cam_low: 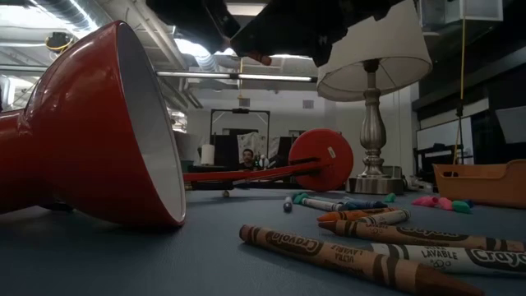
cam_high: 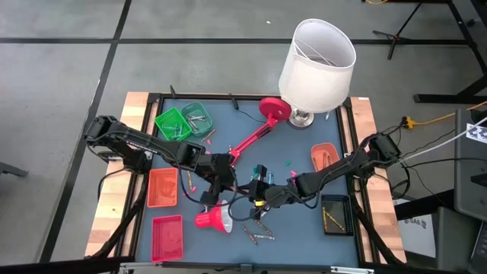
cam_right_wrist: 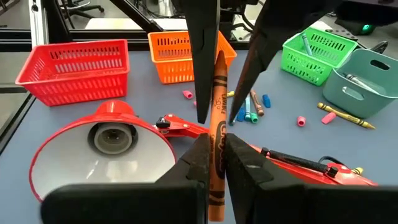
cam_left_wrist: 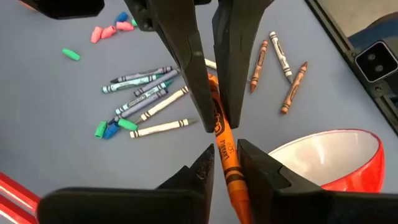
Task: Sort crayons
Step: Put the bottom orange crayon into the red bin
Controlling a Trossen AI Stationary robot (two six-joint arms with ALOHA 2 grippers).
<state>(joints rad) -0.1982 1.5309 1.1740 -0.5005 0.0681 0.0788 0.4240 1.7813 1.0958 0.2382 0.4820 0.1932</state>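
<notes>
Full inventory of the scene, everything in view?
held crayon: 1, orange, between both grippers
loose crayons: many, mixed colours, mid and front mat
green basket: 1, back-left
teal bin: 1, beside green basket
orange basket: 1, left
red basket: 1, front-left
orange bin: 1, right
dark bin: 1, front-right
desk lamp: 1, red, lying on mat
table lamp: 1, white shade, standing at back
right gripper: shut on held crayon
left gripper: at same crayon

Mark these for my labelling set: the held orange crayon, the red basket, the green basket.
orange crayon (cam_right_wrist: 216, 134), right wrist view, mid-shaft wrapper.
red basket (cam_right_wrist: 74, 65), right wrist view, front mesh wall.
green basket (cam_right_wrist: 314, 53), right wrist view, front wall.
</notes>
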